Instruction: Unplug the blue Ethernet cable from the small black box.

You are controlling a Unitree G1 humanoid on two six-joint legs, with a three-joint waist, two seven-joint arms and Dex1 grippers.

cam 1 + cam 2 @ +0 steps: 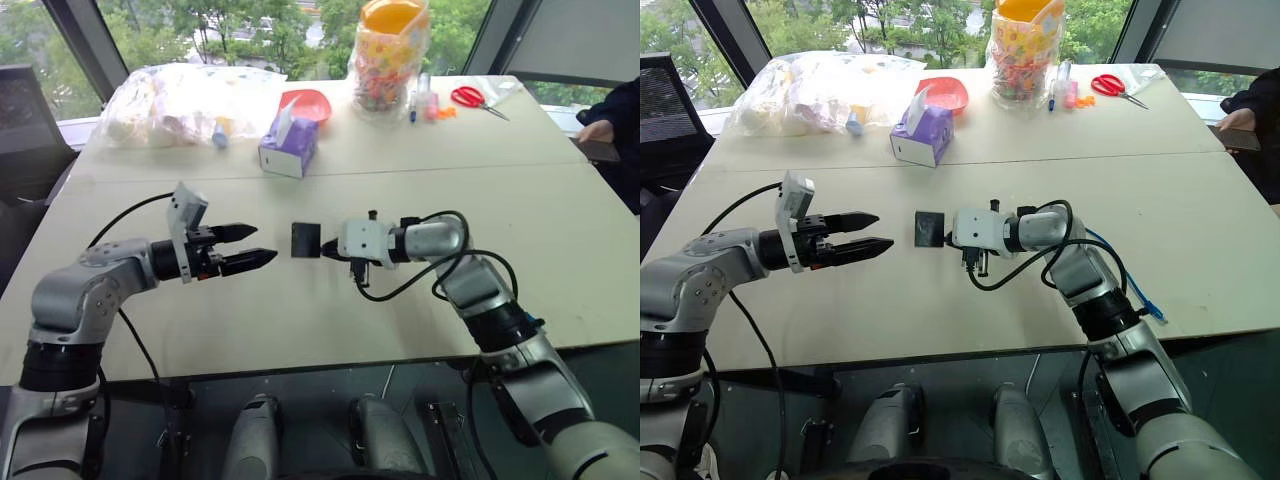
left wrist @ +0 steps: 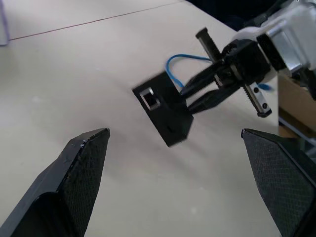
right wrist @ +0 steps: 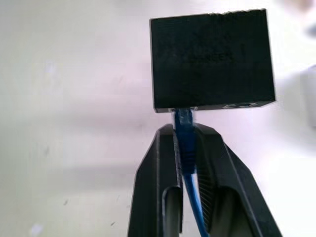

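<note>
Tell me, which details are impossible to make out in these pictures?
- Plug latch: in the right wrist view, the right pincer partly covers the blue Ethernet cable near where it enters the small black box.
- Part of the cable: the right arm hides it in the eye views.
- Person: cut off by the edge.

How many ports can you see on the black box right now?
At least 2: an empty port on the small black box face toward the left gripper, and another beside the plugged cable. The blue Ethernet cable enters the opposite side; others may be hidden.
</note>
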